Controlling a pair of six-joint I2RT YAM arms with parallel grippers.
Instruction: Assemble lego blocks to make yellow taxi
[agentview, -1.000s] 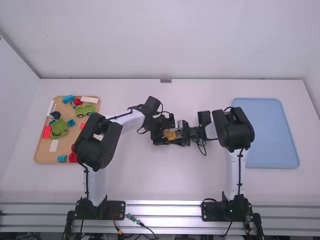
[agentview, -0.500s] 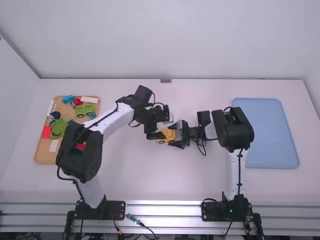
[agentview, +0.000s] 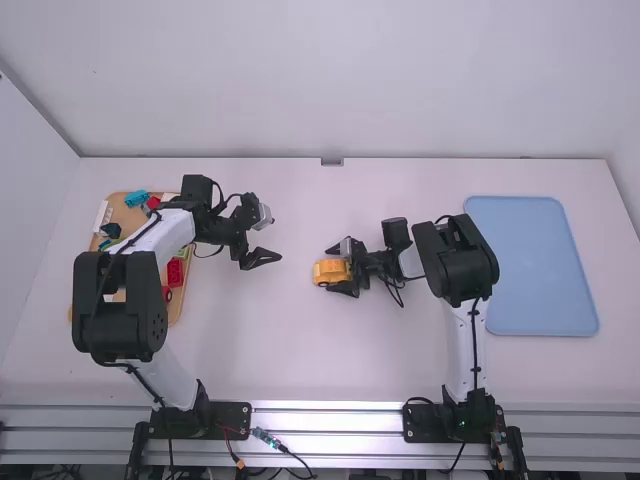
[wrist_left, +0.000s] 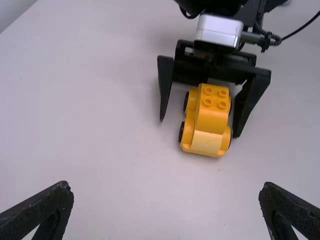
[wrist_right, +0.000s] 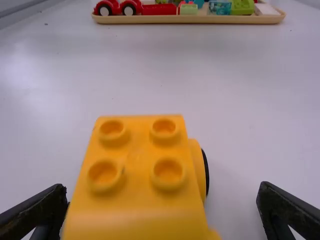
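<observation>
My left arm (agentview: 120, 305) hides part of the tan tray (agentview: 122, 213); my right wrist view's edge crops the yellow toy car (wrist_right: 135, 200).

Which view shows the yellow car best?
The left wrist view: the yellow car shows nearly whole, with studs and wheels on both sides. The right wrist view shows studs and one wheel close up, cut off below; the high view, a small yellow shape.

High view overlooks the table (agentview: 330, 365); wrist views share the yellow car (wrist_left: 211, 119), right nearer.
</observation>
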